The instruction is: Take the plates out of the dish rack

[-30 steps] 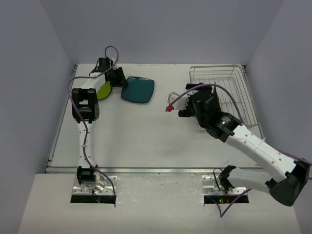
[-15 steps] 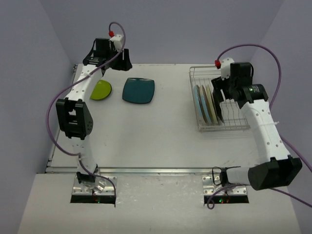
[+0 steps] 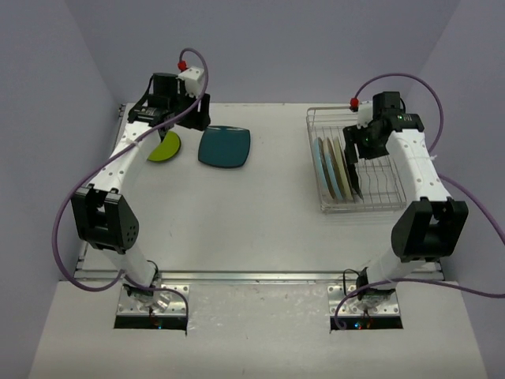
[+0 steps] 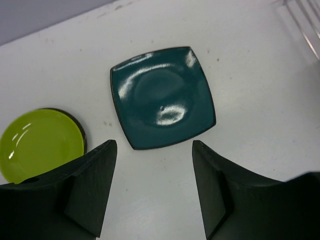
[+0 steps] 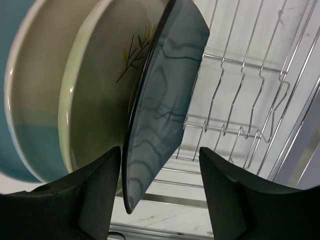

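right tool [image 5: 160, 150]: jaws apart, straddling the near rim of the dark marbled plate [image 5: 160, 100]. not clamped; there is a clear gap on the right-finger side. on the left side i cannot tell whether the finger touches the rim.

left tool [image 4: 153, 145]: released, nothing between the fingers. it hovers over the far left of the desk [image 4: 250, 125].

plates:
- teal plate [image 4: 162, 97] and lime-green plate [image 4: 40, 142] lie flat on the desk, just beside each other and apart.
- four stand in the dish rack [image 3: 371, 113]: the dark one, a cream sprig plate [image 5: 100, 100] next to it, then a cream-and-blue plate [image 5: 30, 100], then a blue one.

risks as i judge them:
- the left finger sits in the narrow slot between the dark plate and the sprig plate. closing could push the sprig plate over or pinch both rims.
- the bite is only on the rim. a glazed plate held that shallow may pivot or slide out on the lift.
- the dark plate looks tilted toward its neighbour. a pull that is not in line with the dividers could snag the wire and drag the whole rack.
- if the plate is carried to the left side, the parked left arm and the two plates there crowd the drop zone.
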Controlling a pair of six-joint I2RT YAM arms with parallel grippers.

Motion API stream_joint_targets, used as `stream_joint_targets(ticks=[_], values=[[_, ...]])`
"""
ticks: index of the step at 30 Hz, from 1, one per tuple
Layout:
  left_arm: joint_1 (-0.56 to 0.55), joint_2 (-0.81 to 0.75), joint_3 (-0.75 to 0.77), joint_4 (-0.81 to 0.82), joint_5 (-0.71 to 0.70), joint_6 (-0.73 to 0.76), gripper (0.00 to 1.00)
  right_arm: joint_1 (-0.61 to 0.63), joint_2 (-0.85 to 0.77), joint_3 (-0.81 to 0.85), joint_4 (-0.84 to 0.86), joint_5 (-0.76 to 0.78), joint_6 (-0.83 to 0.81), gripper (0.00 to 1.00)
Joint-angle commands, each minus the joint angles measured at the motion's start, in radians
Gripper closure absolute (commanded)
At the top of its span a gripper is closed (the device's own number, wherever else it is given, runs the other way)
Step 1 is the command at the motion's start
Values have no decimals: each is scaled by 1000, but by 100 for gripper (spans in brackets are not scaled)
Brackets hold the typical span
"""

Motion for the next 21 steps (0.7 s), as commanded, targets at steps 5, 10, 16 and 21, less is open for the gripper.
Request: stream_joint_targets(ticks=[5, 10, 16, 21], values=[[5, -94, -68, -3, -62, -8, 40, -6, 159, 156, 13, -48, 40, 40], [5, -97, -71, -12, -83, -8, 40, -11, 205, 163, -3, -84, 61, 48], [5, -92, -68, -7, -100, -18, 34, -22, 168, 118, -62, -150, 57, 77], [5, -69, -44, -14, -65, -49, 34, -29, 140, 156, -108, -244, 68, 99]])
